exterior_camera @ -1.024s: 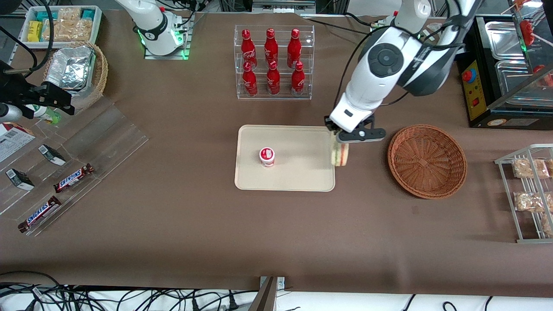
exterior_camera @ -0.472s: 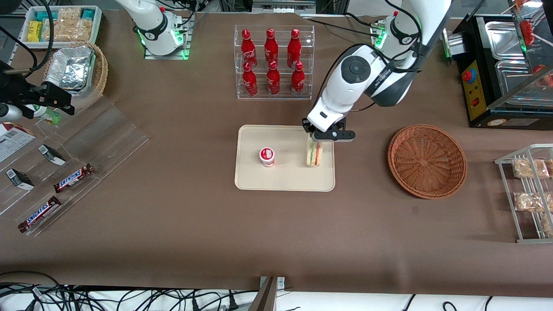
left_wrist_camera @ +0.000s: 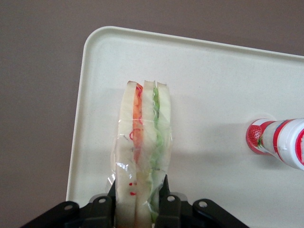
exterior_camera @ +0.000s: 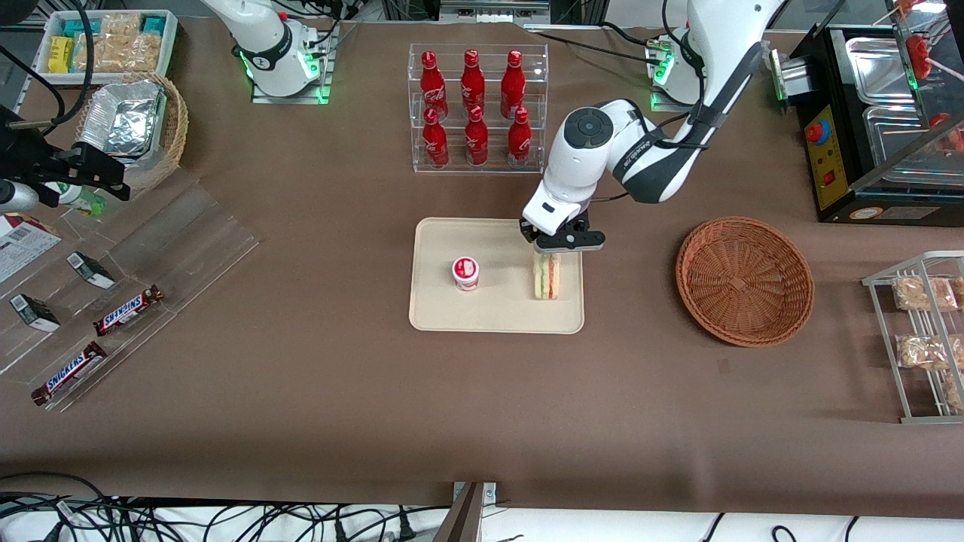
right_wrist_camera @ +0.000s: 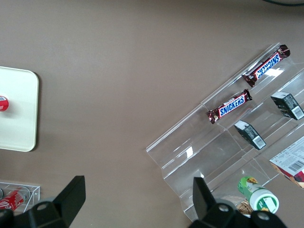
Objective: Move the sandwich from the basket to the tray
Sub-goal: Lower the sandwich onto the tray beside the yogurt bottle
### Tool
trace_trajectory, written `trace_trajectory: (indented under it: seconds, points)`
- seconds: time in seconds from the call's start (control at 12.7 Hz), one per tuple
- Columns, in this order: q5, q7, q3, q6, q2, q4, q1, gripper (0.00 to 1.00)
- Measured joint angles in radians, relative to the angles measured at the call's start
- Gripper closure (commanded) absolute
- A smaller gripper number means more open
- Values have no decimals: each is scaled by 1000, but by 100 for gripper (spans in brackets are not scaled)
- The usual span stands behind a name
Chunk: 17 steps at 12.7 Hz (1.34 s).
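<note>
Empty reddish-brown wicker basket on the brown desk, toward the working arm's end. Beside it, cream tray carrying a small red-and-white yogurt bottle; the wrapped sandwich is held on edge above, near the tray's basket-side rim. Tool just above, closed on the sandwich's upper end, fingers pressing both bread faces. Farther off, rack of red cola bottles.

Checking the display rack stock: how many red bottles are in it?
6, all in the clear rack farther from the front camera than the tray: three red bottles on its upper tier, three on its lower. The gripper holds the sandwich over the tray.
</note>
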Motion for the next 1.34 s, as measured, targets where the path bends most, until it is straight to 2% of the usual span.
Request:
trace_trajectory:
  seconds: [0.47, 0.55, 0.87, 1.34]
  points:
    - [6, -15, 0, 1, 23, 24, -11, 67]
    - [28, -32, 0, 1, 34, 31, -16, 67]
    - [191, -169, 0, 2, 75, 46, -21, 67]
    - [203, -181, 1, 3, 91, 61, -22, 63]
